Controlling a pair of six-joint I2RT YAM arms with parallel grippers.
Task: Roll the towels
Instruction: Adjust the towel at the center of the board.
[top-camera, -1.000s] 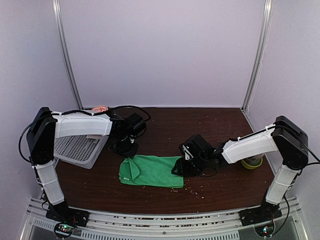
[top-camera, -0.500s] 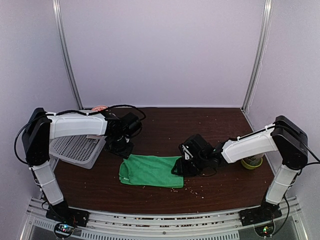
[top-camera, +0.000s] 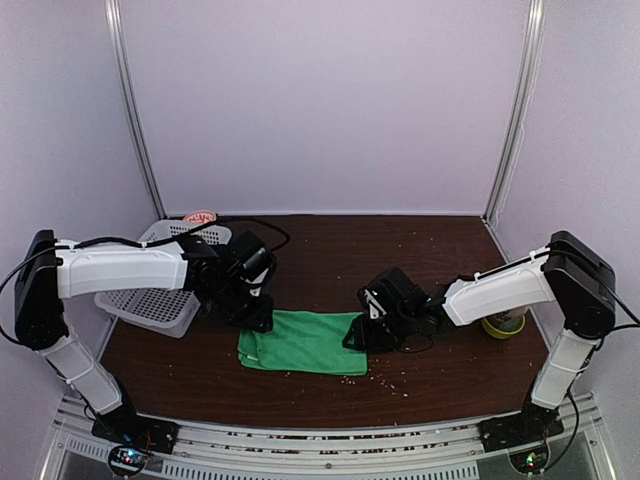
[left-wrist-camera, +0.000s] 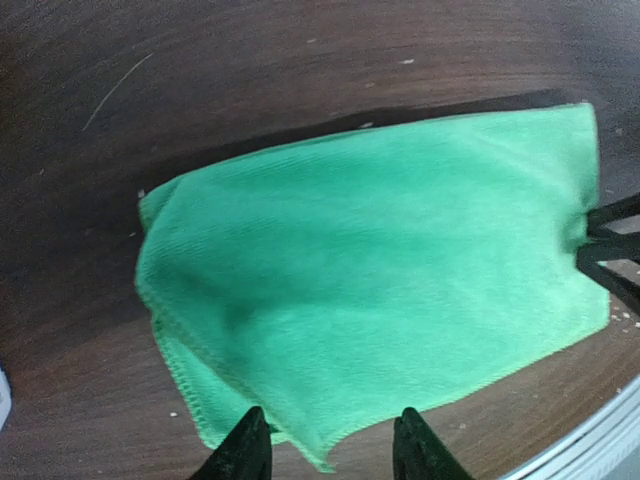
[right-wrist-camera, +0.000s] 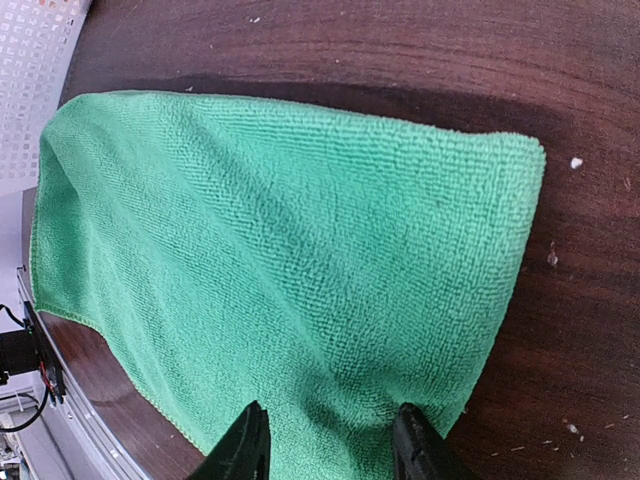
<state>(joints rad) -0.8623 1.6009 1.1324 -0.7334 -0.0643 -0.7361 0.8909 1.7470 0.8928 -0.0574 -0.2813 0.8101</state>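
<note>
The green towel (top-camera: 305, 342) lies flat on the dark table, folded into a rough rectangle. My left gripper (top-camera: 256, 318) is open above its near left corner; in the left wrist view (left-wrist-camera: 330, 455) the fingertips (left-wrist-camera: 246, 450) straddle a pointed corner of the towel (left-wrist-camera: 380, 270). My right gripper (top-camera: 362, 335) is open at the towel's right edge; in the right wrist view (right-wrist-camera: 330, 448) its fingertips (right-wrist-camera: 414, 445) rest on the cloth (right-wrist-camera: 280, 260), which puckers slightly between them. A bit of the pinkish towel (top-camera: 201, 216) shows behind the basket.
A white perforated basket (top-camera: 150, 298) stands at the left, beside the left arm; its corner shows in the right wrist view (right-wrist-camera: 35, 60). A small yellow-green round object (top-camera: 505, 324) sits at the right, behind the right arm. Crumbs dot the table near the towel.
My left arm has swung nearer, from beside the basket down to the towel's left corner. The folded flap at the towel's left end now lies flatter. The right arm has not moved.
</note>
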